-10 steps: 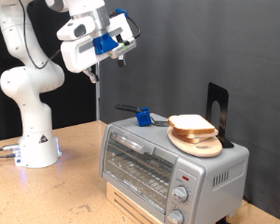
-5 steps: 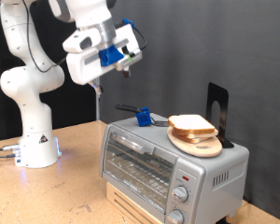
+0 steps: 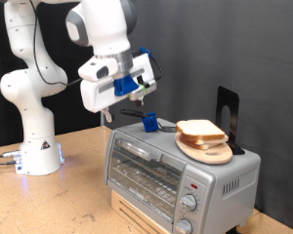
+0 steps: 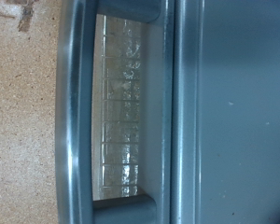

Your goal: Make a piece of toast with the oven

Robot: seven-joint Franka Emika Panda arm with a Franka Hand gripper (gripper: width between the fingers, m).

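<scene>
A round light wooden board [image 3: 207, 151] lies on a silver top surface at the exterior view's right. Just behind it, a flat black upright piece [image 3: 227, 109] stands on the same surface. Toward the exterior view's left of the board, a small blue block [image 3: 148, 121] sits on a dark handled utensil [image 3: 137, 114] whose shape is hard to make out. A pale wooden crate [image 3: 137, 214] shows at the bottom, resting on a speckled wooden tabletop [image 3: 49, 205]. A black backdrop [image 3: 234, 44] fills the rear.

oven [image 3: 176, 171] lower right corner cut off, tool [image 3: 139, 94] fingers too small, oven handle [image 4: 73, 103] blurred
</scene>
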